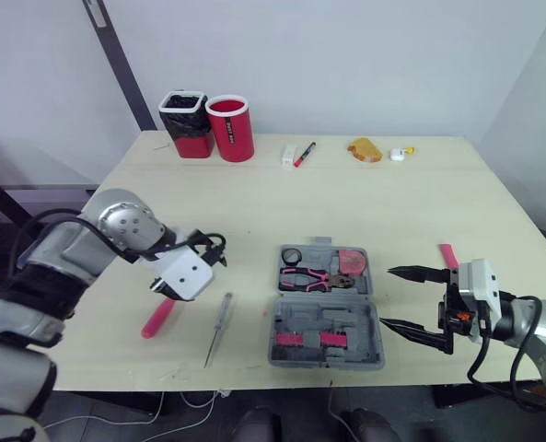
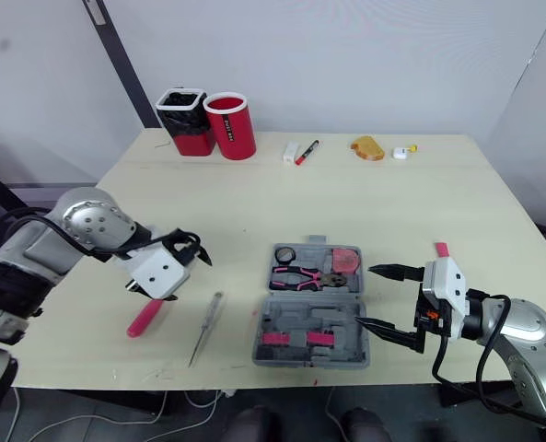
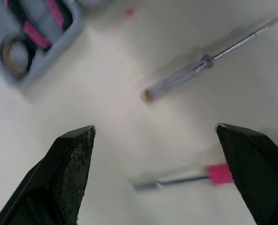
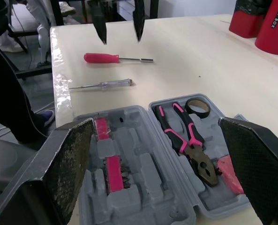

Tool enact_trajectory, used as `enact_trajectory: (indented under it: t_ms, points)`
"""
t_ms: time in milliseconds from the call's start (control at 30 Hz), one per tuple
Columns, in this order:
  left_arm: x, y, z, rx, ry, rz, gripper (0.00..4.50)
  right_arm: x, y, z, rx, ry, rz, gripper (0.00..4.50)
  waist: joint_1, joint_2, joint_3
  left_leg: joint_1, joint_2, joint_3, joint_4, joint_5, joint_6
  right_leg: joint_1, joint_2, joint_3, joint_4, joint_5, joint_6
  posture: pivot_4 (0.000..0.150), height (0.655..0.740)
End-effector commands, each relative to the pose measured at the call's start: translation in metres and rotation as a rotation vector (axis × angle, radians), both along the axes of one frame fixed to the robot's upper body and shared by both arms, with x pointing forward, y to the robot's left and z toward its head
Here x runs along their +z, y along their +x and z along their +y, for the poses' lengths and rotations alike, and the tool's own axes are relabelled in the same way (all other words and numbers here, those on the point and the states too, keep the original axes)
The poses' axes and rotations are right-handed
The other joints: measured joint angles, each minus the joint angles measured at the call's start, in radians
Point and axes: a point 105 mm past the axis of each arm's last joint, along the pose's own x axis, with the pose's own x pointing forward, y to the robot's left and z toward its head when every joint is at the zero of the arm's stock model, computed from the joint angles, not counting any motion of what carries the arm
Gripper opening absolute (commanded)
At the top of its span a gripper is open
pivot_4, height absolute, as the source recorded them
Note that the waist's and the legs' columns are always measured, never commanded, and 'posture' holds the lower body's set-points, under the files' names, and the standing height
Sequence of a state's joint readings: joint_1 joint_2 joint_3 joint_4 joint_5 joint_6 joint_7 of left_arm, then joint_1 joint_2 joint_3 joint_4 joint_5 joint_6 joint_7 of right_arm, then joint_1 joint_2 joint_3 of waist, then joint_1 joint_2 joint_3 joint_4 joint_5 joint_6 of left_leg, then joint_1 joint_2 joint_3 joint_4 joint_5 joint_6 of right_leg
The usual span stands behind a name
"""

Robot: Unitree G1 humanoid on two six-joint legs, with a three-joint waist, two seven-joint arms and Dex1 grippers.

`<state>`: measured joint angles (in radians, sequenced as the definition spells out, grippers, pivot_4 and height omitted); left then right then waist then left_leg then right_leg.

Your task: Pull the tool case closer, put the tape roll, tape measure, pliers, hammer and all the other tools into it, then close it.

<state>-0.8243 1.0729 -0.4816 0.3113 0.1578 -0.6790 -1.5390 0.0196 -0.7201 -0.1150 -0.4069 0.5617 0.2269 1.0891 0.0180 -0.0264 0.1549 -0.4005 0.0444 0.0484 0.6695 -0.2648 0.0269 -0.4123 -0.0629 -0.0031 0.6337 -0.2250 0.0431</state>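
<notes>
Left eye view: open case (image 1: 328, 308) holds pliers (image 1: 314, 279) and tape roll (image 1: 292, 256); pink screwdriver (image 1: 158, 318) and clear screwdriver (image 1: 219, 329) lie outside. Left gripper (image 3: 155, 126) and right gripper (image 1: 387, 296) gape empty.

This looks like a robotics lab or test room, not a home or a working shop. Bare white walls (image 1: 346, 64) stand around a single pale wooden table (image 1: 392, 203) laid out like a trial bench. Just ahead of the parted jaws of the right gripper (image 1: 387, 296) lies a small grey moulded-plastic tool case (image 1: 328, 318), open. Far beyond both sets of jaws, by the wall, stand a red square tub lined with black plastic (image 1: 186, 124), a plain red cylindrical tub (image 1: 230, 129) and a red-and-black marker pen (image 1: 304, 154). Loose pale cables (image 1: 194, 400) hang under the table edge behind the jaws.
</notes>
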Motion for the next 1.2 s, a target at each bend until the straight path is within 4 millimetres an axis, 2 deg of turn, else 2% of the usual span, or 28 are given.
enact_trajectory:
  t_ms: [33,167,467,733,1033,1067,1100,1200]
  points:
    - [-0.002,-0.004,-0.008,-0.229,0.108,-0.006,4.38,0.005,-0.004,-0.004,0.022,-0.003,-0.014,4.50,-0.001,0.000,0.000,0.000,0.000,0.000,0.000,0.000,0.000,0.000,0.000,0.000,0.000,0.000,0.000,0.150,0.7400]
    - [-0.009,-0.003,-0.015,-0.411,0.218,-0.029,4.38,0.003,-0.009,-0.009,0.056,-0.022,0.022,4.50,-0.001,0.000,0.000,0.000,0.000,0.000,0.000,0.000,0.000,0.001,0.000,0.000,0.000,0.002,0.004,0.150,0.7400]
    - [-0.022,0.000,-0.019,-0.625,0.338,-0.063,4.38,0.005,-0.009,-0.020,0.061,-0.049,0.054,4.50,-0.003,0.000,0.000,0.001,0.000,0.000,0.003,0.000,0.000,0.002,0.001,0.002,0.002,0.003,0.005,0.150,0.7400]
    - [-0.045,-0.006,-0.009,-0.686,0.389,-0.027,4.38,0.008,-0.005,-0.022,0.072,-0.063,0.057,4.50,-0.003,-0.001,0.000,0.002,0.000,-0.001,0.003,0.000,0.000,0.002,0.001,0.002,0.003,0.004,0.006,0.150,0.7400]
    - [-0.075,-0.011,-0.030,-0.683,0.321,-0.019,4.38,0.010,-0.003,-0.018,0.084,-0.070,0.049,4.50,-0.003,-0.001,0.000,0.002,0.000,-0.001,0.003,0.000,0.000,0.002,0.001,0.002,0.004,0.004,0.008,0.150,0.7400]
    - [-0.076,-0.011,-0.032,-0.687,0.320,-0.019,3.88,0.010,-0.003,-0.018,0.085,-0.070,0.048,4.50,-0.003,-0.001,0.000,0.002,0.000,0.000,0.003,0.000,0.000,0.002,0.001,0.002,0.004,0.004,0.008,0.150,0.7400]
    - [-0.077,-0.012,-0.033,-0.698,0.317,-0.018,3.67,0.011,-0.003,-0.018,0.085,-0.070,0.048,4.50,-0.003,-0.001,0.000,0.002,0.000,-0.001,0.003,0.000,0.000,0.002,0.001,0.002,0.004,0.004,0.008,0.150,0.7400]
    - [-0.078,-0.014,-0.040,-0.710,0.312,-0.023,2.22,0.011,-0.004,-0.018,0.082,-0.072,0.046,4.50,-0.003,-0.001,0.000,0.002,0.000,-0.001,0.003,0.000,0.000,0.002,0.001,0.002,0.004,0.004,0.008,0.150,0.7400]
